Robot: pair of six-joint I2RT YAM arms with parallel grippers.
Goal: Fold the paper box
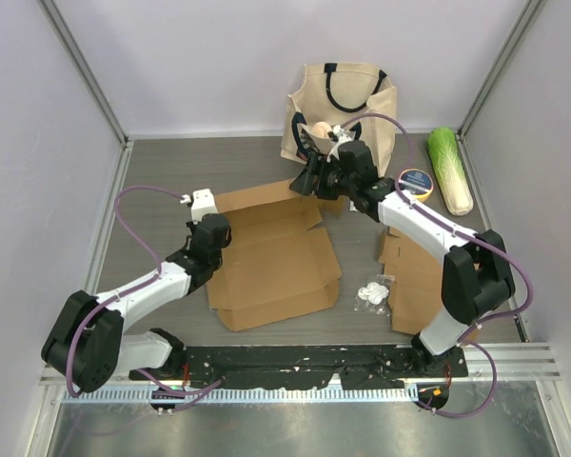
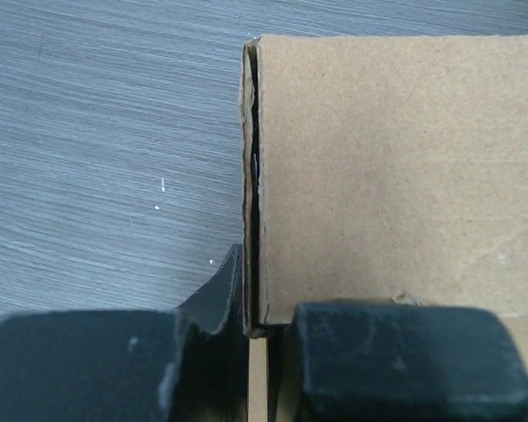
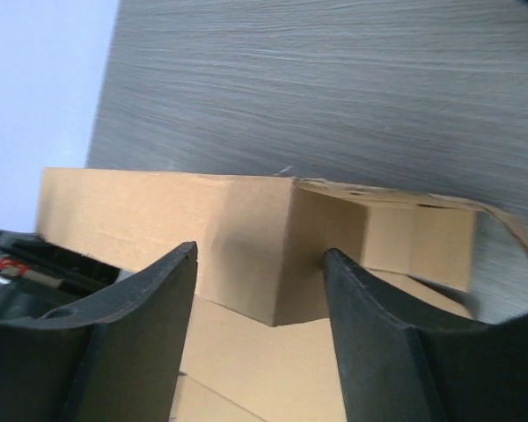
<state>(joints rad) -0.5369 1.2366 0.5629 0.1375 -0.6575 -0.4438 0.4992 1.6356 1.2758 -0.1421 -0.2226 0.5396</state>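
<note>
Fingers of the left gripper [image 2: 264, 303] were pinched tight on the left edge of the paper box [image 1: 271, 262], one pad outside the cardboard and one inside. The left wrist view showed that edge as a thin doubled layer standing up between them.

At the box's far edge the right gripper [image 3: 260, 290] was spread wide and held nothing. A raised flap [image 3: 246, 237] with a creased corner stood in front of its gap. I could not tell whether either pad touched the flap.

Most of the box lay flat and unfolded on the table [image 1: 171, 171], its near flaps splayed out. By my reading the job was early: one far wall was part-way up and the left side was gripped, but no walls were locked together. The near and right sides looked untouched, so nearly all the folding remained.

Off the box's right side lay a second cardboard sheet [image 1: 414, 276], with a small crumpled packet [image 1: 373, 293] between the two. Beyond the box's far edge stood a tote bag [image 1: 338, 105]. Further right of the box were a round tin [image 1: 417, 181] and a cabbage [image 1: 450, 169].
</note>
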